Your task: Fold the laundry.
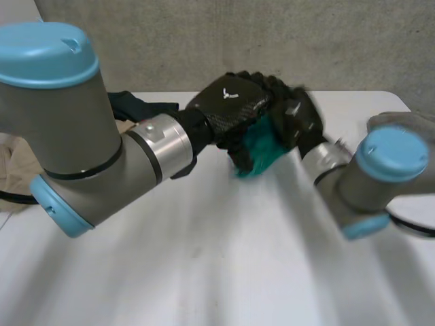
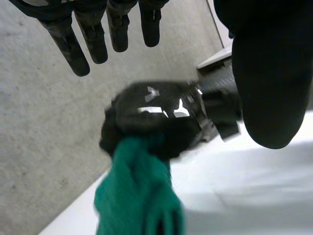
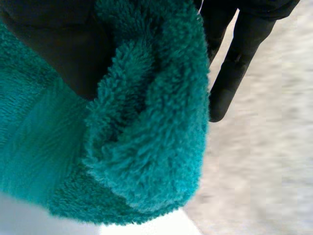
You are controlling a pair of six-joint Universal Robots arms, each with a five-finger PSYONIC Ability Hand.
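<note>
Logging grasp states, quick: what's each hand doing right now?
Left hand: open, fingers straight, holding nothing.
Right hand: shut on the green cloth.

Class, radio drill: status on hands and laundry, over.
Right hand shut on green fleece cloth, hanging. Left hand open, close beside. Dark garment on table, apart.

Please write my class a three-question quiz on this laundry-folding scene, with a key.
1. True or false: the left hand grips the green towel.
2. Which hand holds the towel: A left, B right, C neither?
3. Fill in: in the head view, the beige cloth lies on the robot's ____ side.
Key: 1 false, its fingers are straight and apart from the towel; 2 B, the right hand is curled round it; 3 left.
</note>
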